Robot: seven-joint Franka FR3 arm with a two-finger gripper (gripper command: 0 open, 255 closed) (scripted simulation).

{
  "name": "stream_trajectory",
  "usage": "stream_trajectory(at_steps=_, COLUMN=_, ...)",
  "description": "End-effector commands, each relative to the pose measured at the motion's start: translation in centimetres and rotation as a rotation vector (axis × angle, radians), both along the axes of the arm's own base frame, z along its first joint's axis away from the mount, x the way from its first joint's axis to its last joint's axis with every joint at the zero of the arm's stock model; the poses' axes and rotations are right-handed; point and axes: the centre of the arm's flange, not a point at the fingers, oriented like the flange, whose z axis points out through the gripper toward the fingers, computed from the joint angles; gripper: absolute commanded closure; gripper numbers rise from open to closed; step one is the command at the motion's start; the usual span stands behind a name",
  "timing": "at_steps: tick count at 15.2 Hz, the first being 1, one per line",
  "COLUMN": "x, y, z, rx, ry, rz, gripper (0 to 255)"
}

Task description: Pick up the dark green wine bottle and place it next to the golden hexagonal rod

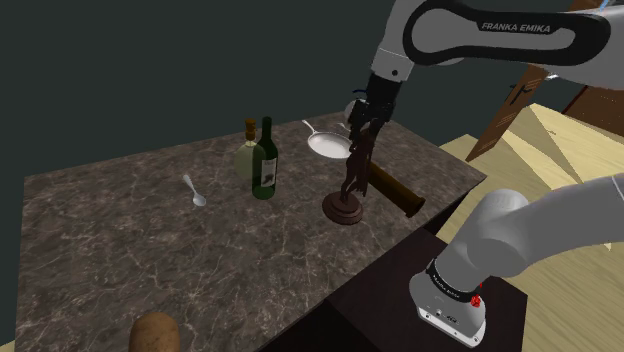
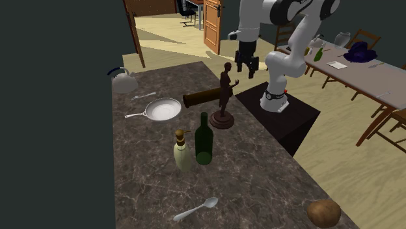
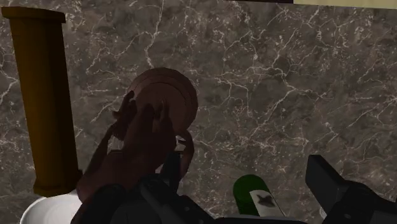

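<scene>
Plainly, arm (image 1: pixel 500 35) reads FRANKA EMIKA (bottle (image 1: pixel 265 158) label illegible).

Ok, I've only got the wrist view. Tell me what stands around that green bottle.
Observer: A pale corked bottle stands close beside the green wine bottle, on the side away from the figurine. Both are upright.
Operator: Give me the pincer's height.
Observer: The pincer hangs open near the figurine's head, well above the countertop.
Operator: Name anything beyond the rod.
Observer: Past the brown rod and the frying pan, a kettle stands near the counter's corner.
</scene>
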Motion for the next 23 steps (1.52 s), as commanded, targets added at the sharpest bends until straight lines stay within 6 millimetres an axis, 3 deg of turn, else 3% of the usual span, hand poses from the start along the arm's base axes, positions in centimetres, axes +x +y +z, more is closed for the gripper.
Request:
stream_trajectory(at_steps=1, x=2.5, y=0.8, z=-0.2, rx=-0.011, ry=-0.01, rz=0.008, gripper=0)
stream_trajectory(at_steps=22, x=27.6, y=9.7, z=-4.8, rx=-0.125, ry=-0.093, rz=0.084, gripper=0)
stream_trajectory(at_steps=23, x=27.7, y=9.7, z=-4.8, rx=-0.125, ry=-0.093, rz=0.084, gripper=0)
